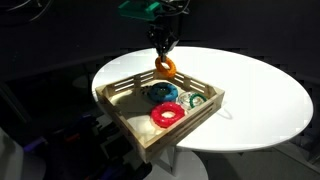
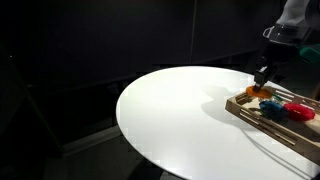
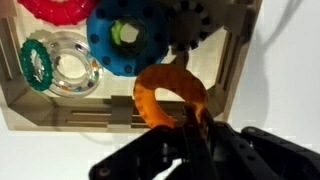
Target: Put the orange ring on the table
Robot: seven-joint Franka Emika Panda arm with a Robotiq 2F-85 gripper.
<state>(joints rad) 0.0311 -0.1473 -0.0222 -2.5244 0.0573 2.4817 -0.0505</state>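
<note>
My gripper [image 1: 164,58] is shut on the orange ring [image 1: 165,68] and holds it by its edge just above the far side of the slatted wooden tray [image 1: 128,112]. In the wrist view the orange ring [image 3: 168,92] hangs from my fingertips [image 3: 185,118] over the tray's wall. The round white table [image 1: 265,95] spreads around the tray. In the exterior view from the side, the orange ring [image 2: 257,91] hangs under my gripper [image 2: 262,78] at the tray's left end, with the white table [image 2: 170,110] wide to the left.
In the tray lie a red ring [image 1: 167,114], a blue ring [image 1: 162,94] and a clear ring with a green one against it. The wrist view shows the blue ring [image 3: 125,40] and the clear ring [image 3: 60,65]. The surroundings are dark.
</note>
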